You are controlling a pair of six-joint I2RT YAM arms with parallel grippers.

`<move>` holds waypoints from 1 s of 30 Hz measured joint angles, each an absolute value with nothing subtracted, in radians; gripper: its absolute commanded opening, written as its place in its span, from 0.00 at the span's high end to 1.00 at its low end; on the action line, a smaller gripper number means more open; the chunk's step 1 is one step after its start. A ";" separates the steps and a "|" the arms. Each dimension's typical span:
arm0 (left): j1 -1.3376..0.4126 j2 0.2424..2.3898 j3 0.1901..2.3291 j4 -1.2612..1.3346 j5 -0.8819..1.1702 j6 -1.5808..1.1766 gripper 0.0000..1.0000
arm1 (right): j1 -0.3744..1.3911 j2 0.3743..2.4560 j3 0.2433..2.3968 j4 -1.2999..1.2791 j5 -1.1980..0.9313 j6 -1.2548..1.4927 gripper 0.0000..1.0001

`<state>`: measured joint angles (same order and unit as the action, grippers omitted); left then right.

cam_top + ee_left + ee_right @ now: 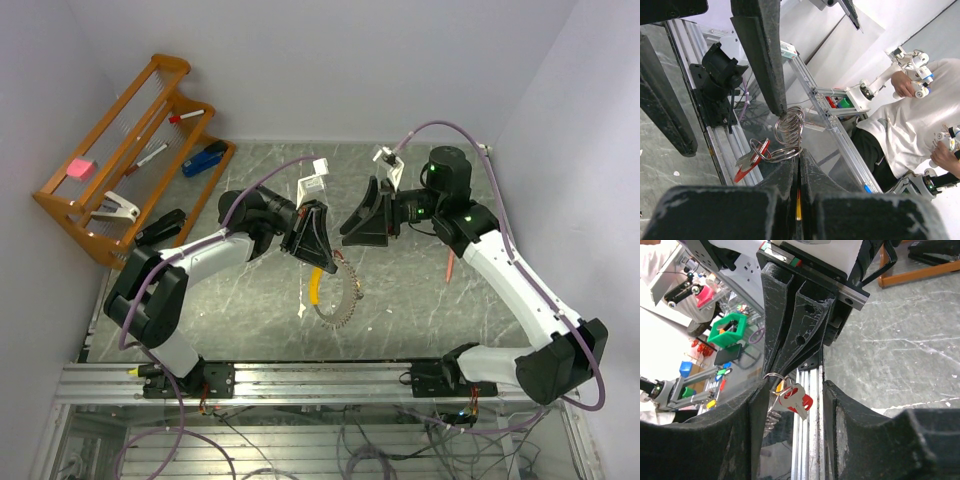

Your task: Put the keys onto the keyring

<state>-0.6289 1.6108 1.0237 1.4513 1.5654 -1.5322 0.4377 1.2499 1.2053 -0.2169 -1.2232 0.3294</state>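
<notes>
My left gripper [322, 255] is shut on the silvery coiled keyring [341, 300] and holds it above the table, with its yellow-orange tag [318, 288] hanging down. In the left wrist view the closed jaws [800, 156] pinch the ring's coil [789, 127], and the tag [799, 210] shows in the slit between them. A red-headed key [751, 162] hangs from a small loop on the ring. My right gripper [355, 225] is open just right of the left one. In the right wrist view its fingers [752, 410] flank the red-headed key [797, 399] without touching it. I cannot pick out the brass key.
A thin red stick [450, 266] lies on the table under the right arm. A wooden rack [120, 160] with a blue stapler and pens stands at the back left. A small pale scrap [302, 313] lies below the ring. The aluminium rail [320, 380] runs along the near edge.
</notes>
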 measured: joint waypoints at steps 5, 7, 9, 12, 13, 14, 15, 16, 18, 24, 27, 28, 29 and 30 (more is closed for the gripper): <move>-0.630 1.611 1.024 1.451 1.565 -1.532 0.93 | 0.438 1.256 1.205 -0.206 -1.228 0.339 0.62; -0.630 1.611 1.024 1.451 1.565 -1.532 0.93 | 0.438 1.256 1.205 -0.198 -1.234 0.343 0.63; -0.630 1.611 1.024 1.451 1.565 -1.532 0.93 | 0.438 1.256 1.205 -0.190 -1.240 0.349 0.63; -0.630 1.611 1.024 1.451 1.565 -1.532 0.93 | 0.438 1.256 1.205 -0.181 -1.247 0.359 0.62; -0.630 1.611 1.024 1.451 1.565 -1.532 0.93 | 0.438 1.256 1.203 -0.177 -1.248 0.362 0.61; -0.630 1.611 1.024 1.451 1.565 -1.533 0.93 | 0.438 1.256 1.201 -0.173 -1.250 0.365 0.61; -0.630 1.611 1.024 1.451 1.565 -1.533 0.93 | 0.438 1.256 1.197 -0.168 -1.251 0.369 0.60; -0.630 1.611 1.024 1.451 1.565 -1.533 0.93 | 0.438 1.256 1.194 -0.164 -1.252 0.372 0.60; -0.630 1.611 1.025 1.451 1.565 -1.533 0.93 | 0.438 1.256 1.188 -0.162 -1.253 0.379 0.59; -0.632 1.611 1.037 1.451 1.565 -1.533 0.93 | 0.438 1.259 1.185 -0.159 -1.258 0.386 0.59; -0.632 1.611 1.037 1.451 1.565 -1.533 0.93 | 0.438 1.266 1.185 -0.151 -1.262 0.388 0.61; -0.632 1.611 1.037 1.451 1.565 -1.533 0.93 | 0.439 1.268 1.185 -0.148 -1.263 0.389 0.63; -0.632 1.611 1.037 1.451 1.565 -1.533 0.93 | 0.439 1.271 1.185 -0.146 -1.264 0.389 0.64; -0.632 1.611 1.037 1.451 1.565 -1.533 0.93 | 0.440 1.272 1.185 -0.146 -1.265 0.389 0.66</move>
<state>-0.6323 1.6112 1.0374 1.4513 1.5654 -1.5330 0.4397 1.2720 1.1851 -0.1459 -1.2652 0.3893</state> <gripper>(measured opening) 0.068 0.384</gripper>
